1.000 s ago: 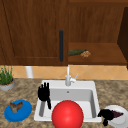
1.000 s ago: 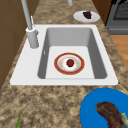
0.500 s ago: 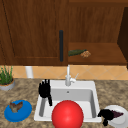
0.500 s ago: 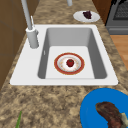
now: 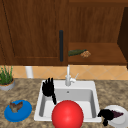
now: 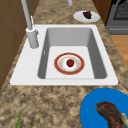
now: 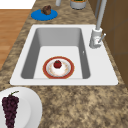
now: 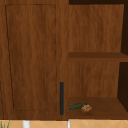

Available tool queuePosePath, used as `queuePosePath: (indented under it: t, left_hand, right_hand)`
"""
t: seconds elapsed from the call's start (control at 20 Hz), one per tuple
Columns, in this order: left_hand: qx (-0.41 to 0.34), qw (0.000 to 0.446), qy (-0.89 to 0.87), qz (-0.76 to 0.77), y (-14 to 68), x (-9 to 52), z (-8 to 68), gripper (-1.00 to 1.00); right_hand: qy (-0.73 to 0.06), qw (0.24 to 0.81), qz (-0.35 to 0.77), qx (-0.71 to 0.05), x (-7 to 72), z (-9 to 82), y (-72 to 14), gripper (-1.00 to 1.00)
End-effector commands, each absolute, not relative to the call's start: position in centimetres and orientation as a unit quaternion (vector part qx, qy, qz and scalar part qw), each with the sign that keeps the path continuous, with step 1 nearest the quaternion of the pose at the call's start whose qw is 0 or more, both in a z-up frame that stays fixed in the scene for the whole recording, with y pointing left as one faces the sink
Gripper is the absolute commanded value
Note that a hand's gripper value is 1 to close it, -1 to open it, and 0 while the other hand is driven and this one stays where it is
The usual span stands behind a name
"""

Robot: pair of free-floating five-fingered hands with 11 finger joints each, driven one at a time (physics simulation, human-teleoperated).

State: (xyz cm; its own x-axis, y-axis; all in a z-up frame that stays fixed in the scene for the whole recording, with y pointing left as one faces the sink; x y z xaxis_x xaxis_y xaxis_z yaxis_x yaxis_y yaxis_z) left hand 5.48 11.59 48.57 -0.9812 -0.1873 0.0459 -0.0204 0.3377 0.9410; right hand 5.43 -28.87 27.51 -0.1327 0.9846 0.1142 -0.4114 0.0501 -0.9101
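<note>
Sink [image 6: 30,72]: white, set in a speckled stone counter [image 6: 50,105], with the tap [image 6: 32,35] on its back rim.
In the sink: a red-rimmed plate [image 6: 69,63] lies flat on the basin floor, and a small red fruit [image 6: 70,62] sits in its middle.
Blue plate [image 5: 18,110]: on the counter left of the sink, holding a brown lump of food [image 5: 15,106].
White plate [image 7: 23,107]: on the counter right of the sink, with a bunch of dark grapes [image 7: 10,106] lying on it.
Pot [image 5: 7,85]: grey, by the wall at far left, with a green plant growing in it.
Shelf [image 8: 97,110]: open cabinet bay above the sink, with a green vegetable [image 8: 76,106] and a brown lump [image 8: 86,108] side by side on it.
Door [image 8: 32,60]: shut, with a dark upright handle [image 8: 61,98] at its right edge.
Red ball [image 5: 67,115]: seen from the front at the sink's near edge, hiding the basin floor behind it.
Left hand [image 5: 48,88]: over the sink's left side, fingers straight and pointing up, holding nothing.
Right hand [image 5: 106,114]: at the white plate's left edge, close to the grapes; I cannot tell how its fingers stand or whether it touches them.
Change: the left hand has drifted a little to the right since a second ago; the right hand and everything else stayed put.
Writing: none I can read.
</note>
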Motion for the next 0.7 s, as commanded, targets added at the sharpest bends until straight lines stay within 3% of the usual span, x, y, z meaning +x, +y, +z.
queuePosePath:
  t: [0.0, 0.65]
  left_hand:
    - [0.089, 0.078, -0.848, -0.517, 11.0, 5.5, 48.7, -1.0]
    - [0.099, 0.085, -0.852, -0.507, 10.8, 5.5, 49.6, -1.0]
  right_hand:
    - [-0.443, 0.574, 0.608, -0.324, 5.4, 27.5, -28.9, 0.0]
    - [-0.443, 0.574, 0.608, -0.324, 5.4, 27.5, -28.9, 0.0]
